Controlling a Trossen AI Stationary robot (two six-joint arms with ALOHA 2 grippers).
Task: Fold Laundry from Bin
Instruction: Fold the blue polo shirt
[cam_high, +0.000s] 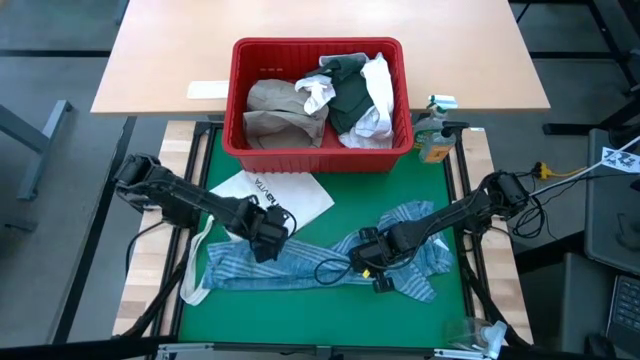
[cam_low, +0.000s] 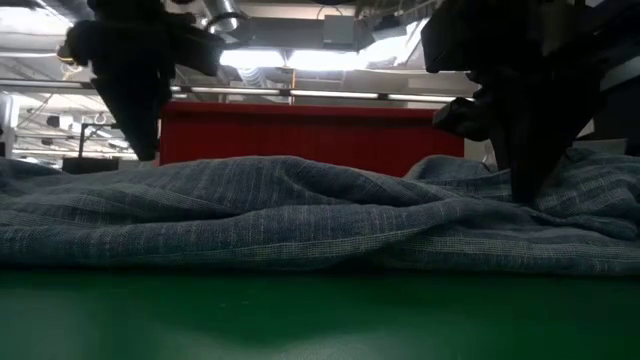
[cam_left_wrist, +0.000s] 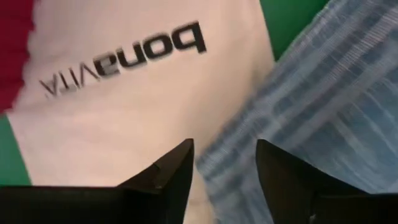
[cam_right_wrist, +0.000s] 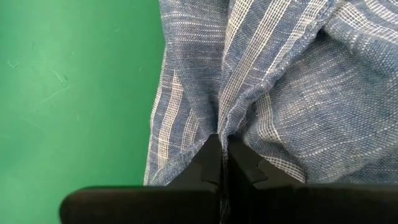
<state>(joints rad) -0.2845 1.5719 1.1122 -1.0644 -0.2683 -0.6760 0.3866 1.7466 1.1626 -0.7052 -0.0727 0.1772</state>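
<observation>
Progress: early | blue-striped cloth (cam_high: 300, 265) lies rumpled, unfolded on green tabletop (cam_high: 330, 300) | right gripper (cam_right_wrist: 222, 163) fingers pinch its fold | left gripper (cam_left_wrist: 224, 171) fingers parted, empty, at its edge | red bin (cam_high: 318, 150) holds remaining laundry (cam_high: 325, 100)

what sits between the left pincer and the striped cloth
Nothing visible. The left pincer hangs open right over the blue-striped cloth, at its edge where it meets the white tote bag. The right pincer is shut on the same cloth.
</observation>
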